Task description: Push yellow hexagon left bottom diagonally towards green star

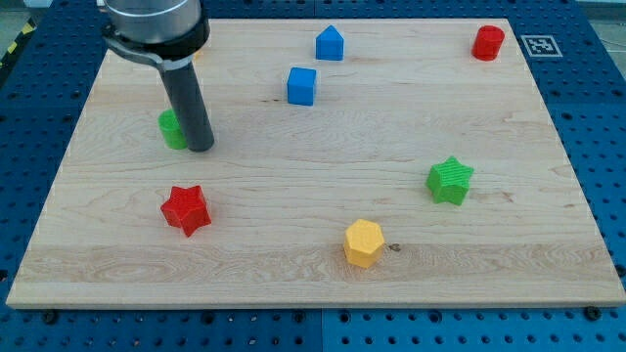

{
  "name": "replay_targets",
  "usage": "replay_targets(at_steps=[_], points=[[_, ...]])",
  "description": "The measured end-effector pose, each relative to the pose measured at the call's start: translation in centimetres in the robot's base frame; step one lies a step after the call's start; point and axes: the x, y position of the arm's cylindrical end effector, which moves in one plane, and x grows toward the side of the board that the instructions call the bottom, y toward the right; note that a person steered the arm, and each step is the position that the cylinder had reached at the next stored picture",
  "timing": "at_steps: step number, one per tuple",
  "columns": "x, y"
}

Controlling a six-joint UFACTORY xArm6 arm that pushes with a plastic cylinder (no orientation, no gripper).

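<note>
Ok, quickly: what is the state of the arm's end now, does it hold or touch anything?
My tip: a bare rod with no pincer, holding nothing; it stands right beside the green block, contact cannot be told, far from the yellow hexagon.

Green block [171, 128] half hidden behind the rod, shape unclear; arm cut off at the view's top

board [313, 147]: pale wood, visible grain, smooth matt finish
rod [188, 103]: dark, smooth, dull sheen
yellow hexagon [363, 242]: plastic-looking, matt
green star [450, 180]: plastic-looking, finely ridged top
surround [597, 117]: blue perforated panel, looks like metal
</note>
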Motion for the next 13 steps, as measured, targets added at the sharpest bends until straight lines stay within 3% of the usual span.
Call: replay_targets(at_steps=[5, 7, 11, 13], points=[[1.3, -0.3], [2.0, 3.0], [2.9, 4.2], [5.5, 6.5]])
